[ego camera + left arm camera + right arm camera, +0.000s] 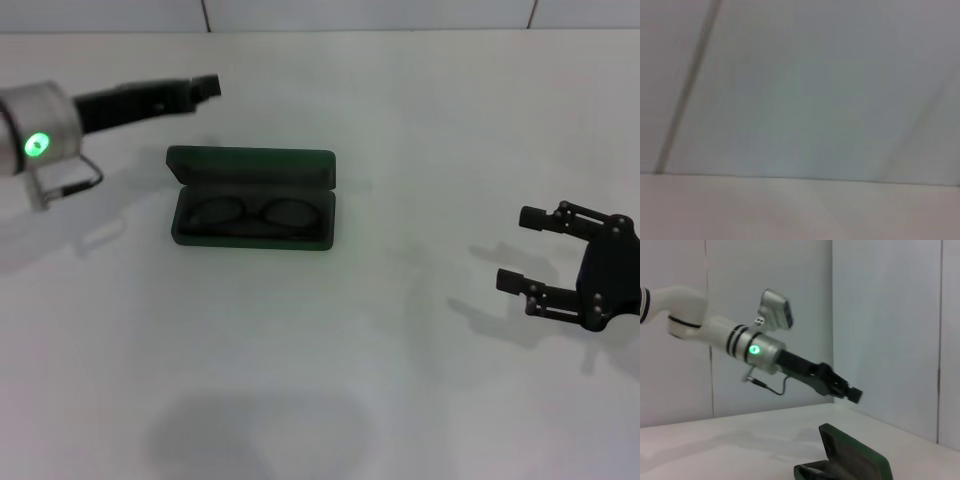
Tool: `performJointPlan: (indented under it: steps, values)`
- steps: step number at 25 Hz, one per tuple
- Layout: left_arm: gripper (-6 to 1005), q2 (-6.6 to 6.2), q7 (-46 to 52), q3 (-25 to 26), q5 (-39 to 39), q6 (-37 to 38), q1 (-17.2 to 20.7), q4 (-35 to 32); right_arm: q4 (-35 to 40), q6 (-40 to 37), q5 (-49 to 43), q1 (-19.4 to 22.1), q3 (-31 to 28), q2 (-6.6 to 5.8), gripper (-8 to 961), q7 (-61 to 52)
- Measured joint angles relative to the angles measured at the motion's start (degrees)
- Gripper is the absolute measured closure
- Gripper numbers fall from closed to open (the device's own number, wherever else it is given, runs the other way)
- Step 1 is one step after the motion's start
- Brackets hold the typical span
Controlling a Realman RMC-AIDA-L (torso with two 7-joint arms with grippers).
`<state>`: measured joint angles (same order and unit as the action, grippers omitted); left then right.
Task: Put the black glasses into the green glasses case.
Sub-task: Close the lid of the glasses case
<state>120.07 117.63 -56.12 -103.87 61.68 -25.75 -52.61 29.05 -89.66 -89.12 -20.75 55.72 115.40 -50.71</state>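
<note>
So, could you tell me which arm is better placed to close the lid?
Probably the left: its claw hovers just behind the dark green hinged case, glasses inside. The right claw, open, sits well off.

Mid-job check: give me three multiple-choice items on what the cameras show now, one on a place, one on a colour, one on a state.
1. Where do the thin black-framed glasses lie?
A. On the white table beside the case
B. Inside the open dark green hard glasses case
C. Between the right gripper's fingers

2. What colour is the light on the left arm's wrist?
A. Red
B. Blue
C. Green

3. How does the right gripper stand?
A. Open and empty, off to the case's right
B. Shut on the glasses
C. Pressing the lid down

Answers:
1 B: in the head view both lenses show on the lining under the raised lid.
2 C: a green dot glows there in the head and right wrist views.
3 A: its fingers are spread with nothing between them, apart from the case.

The left gripper hangs above the table behind the case's left end.
</note>
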Motion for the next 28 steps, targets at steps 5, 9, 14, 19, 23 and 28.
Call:
performJointPlan:
  steps: [5, 9, 14, 19, 23, 28]
  values:
    - [966, -0.06, 16.7, -17.6, -5.5, -23.5, 0.0, -2.4, 0.0, 0.3, 0.0, 0.2, 0.0, 0.00, 201, 0.0]
    - [966, 0.00, 31.1, -29.2, -14.8, -35.7, -0.4, -2.4, -0.1, 0.6, 0.0, 0.3, -0.8, 0.00, 201, 0.0]
    - [965, 0.10, 38.9, -35.8, -20.2, -42.5, -0.2, -1.7, -0.1, 0.8, 0.0, 0.3, -1.6, -0.11, 201, 0.0]
    - [965, 0.19, 39.4, -39.8, -20.3, -47.8, 0.6, -0.2, -0.1, 0.9, 0.0, 0.4, -1.6, -0.28, 201, 0.0]
    - [965, 0.15, 39.8, -40.0, -20.1, -48.4, -0.3, 1.8, -0.1, 1.4, -0.1, 0.3, -1.6, -0.23, 201, 0.0]
    - [964, 0.04, 39.6, -40.2, -20.4, -48.1, -0.7, 2.1, -0.5, 1.5, -0.1, 0.3, -1.6, -0.19, 201, 0.5]
